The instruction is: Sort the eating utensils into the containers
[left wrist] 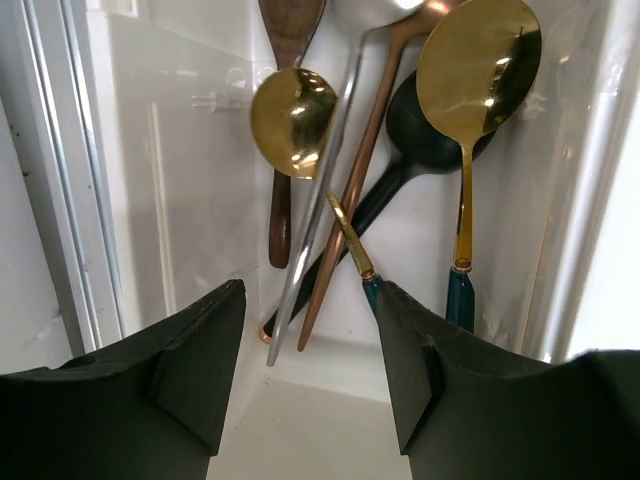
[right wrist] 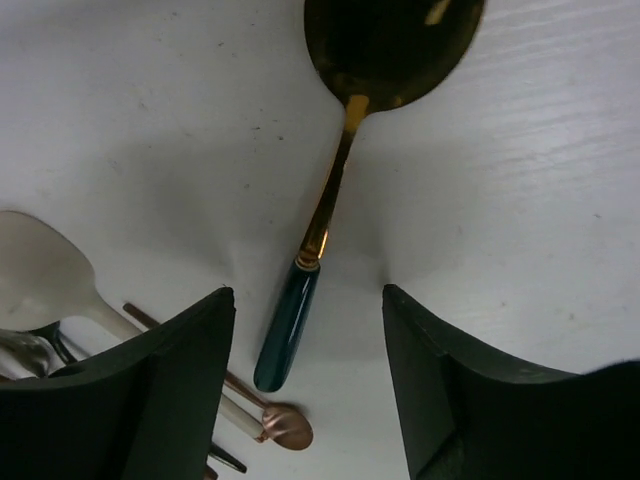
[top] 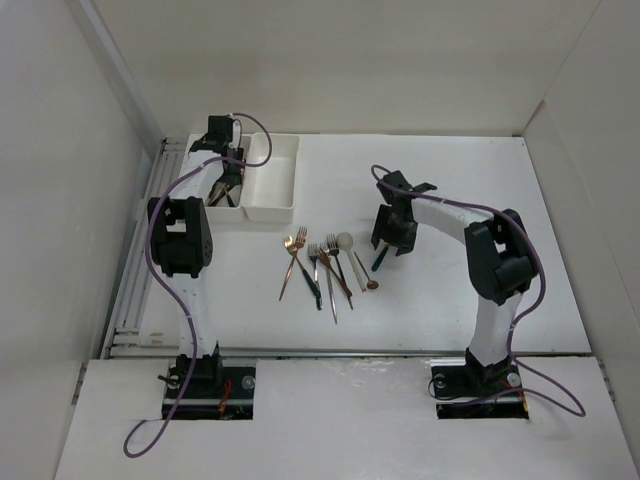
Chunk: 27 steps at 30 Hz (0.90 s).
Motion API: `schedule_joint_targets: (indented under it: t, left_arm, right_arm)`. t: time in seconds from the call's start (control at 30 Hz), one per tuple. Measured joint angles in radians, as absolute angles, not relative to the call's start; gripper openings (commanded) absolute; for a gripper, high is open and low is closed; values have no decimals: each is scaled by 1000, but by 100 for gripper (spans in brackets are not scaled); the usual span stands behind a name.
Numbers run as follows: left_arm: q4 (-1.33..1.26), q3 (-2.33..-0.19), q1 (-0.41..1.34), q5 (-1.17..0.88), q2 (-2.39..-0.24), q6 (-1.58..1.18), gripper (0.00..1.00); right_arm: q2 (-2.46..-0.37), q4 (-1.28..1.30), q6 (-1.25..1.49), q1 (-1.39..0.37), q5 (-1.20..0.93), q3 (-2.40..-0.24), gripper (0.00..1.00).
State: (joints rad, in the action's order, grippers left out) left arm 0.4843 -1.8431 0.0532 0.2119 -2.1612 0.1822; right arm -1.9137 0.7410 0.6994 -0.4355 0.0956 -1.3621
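Observation:
My left gripper (top: 228,188) is open and empty, hanging over the left white bin (top: 222,214). In the left wrist view its jaws (left wrist: 310,295) stand wide apart above several spoons in that bin (left wrist: 180,180): a small gold spoon (left wrist: 293,120), a gold spoon with a teal handle (left wrist: 478,70), a black spoon (left wrist: 420,140), and copper and silver ones. My right gripper (top: 385,248) is open just above a gold spoon with a dark green handle (right wrist: 285,335) lying on the table. The handle lies between the fingers (right wrist: 307,293), untouched.
A second white bin (top: 296,180) stands right of the first and looks empty. A loose pile of forks and spoons (top: 322,265) lies mid-table, left of my right gripper. A white spoon (right wrist: 40,270) and a copper handle end (right wrist: 285,425) lie near the left finger.

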Motion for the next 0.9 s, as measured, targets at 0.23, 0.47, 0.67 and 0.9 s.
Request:
schedule_joint_targets:
  t: [0.23,0.47,0.67,0.9]
  left_arm:
    - [508,-1898,53,199,-2143,184,57]
    - [569,-1935,88,-80,-2033,253,75]
    - [667,-1961,253,-467,-2006,356,84]
    - [704,-2004,347,-817,-2032,330,91]
  right_arm:
    - [-1971,730,653,-435,46,-1392,19]
    - [-1975,712,646,-391,1,-1398,0]
    - [-1985,739,605,-376,62,-1583,0]
    - [-1958,595,595,-477,6,-1880,0]
